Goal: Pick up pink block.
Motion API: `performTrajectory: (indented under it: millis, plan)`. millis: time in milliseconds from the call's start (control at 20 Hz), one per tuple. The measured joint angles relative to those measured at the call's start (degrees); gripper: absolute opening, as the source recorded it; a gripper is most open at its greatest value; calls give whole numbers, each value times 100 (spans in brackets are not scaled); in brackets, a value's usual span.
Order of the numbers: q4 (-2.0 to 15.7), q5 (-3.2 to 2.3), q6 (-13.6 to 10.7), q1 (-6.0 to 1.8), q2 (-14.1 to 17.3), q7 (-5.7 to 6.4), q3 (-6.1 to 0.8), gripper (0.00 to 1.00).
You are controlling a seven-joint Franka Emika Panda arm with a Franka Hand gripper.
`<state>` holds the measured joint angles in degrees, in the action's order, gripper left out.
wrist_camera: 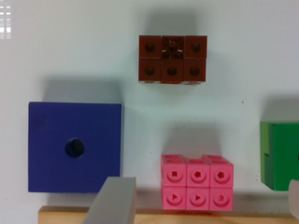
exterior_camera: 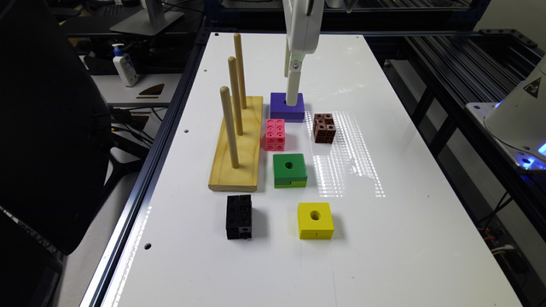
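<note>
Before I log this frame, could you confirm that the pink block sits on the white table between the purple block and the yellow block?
Not quite: in the exterior view the pink block sits on the white table between the purple block and the green block, not the yellow block, which lies beyond the green one.

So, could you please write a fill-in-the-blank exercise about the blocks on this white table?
1. The small pink plastic cube stands between the wooden peg base and the small ____ studded cube.
2. The wooden base carries ____ upright pegs.
3. In the exterior view, the block nearest the camera with a round hole is ____.
4. The white gripper hangs over the small ____ block.

Missing words: brown; three; yellow; pink
</note>
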<state>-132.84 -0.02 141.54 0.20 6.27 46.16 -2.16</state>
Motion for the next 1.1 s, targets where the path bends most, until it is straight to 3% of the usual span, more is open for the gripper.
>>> performTrajectory:
  millis: [350, 600, 1100]
  plan:
    - [90, 0, 30, 0, 163, 10, -23, 100]
    - [134, 0, 450, 0, 647, 10, -23, 100]
    - [263, 0, 549, 0, 890, 22, -57, 100]
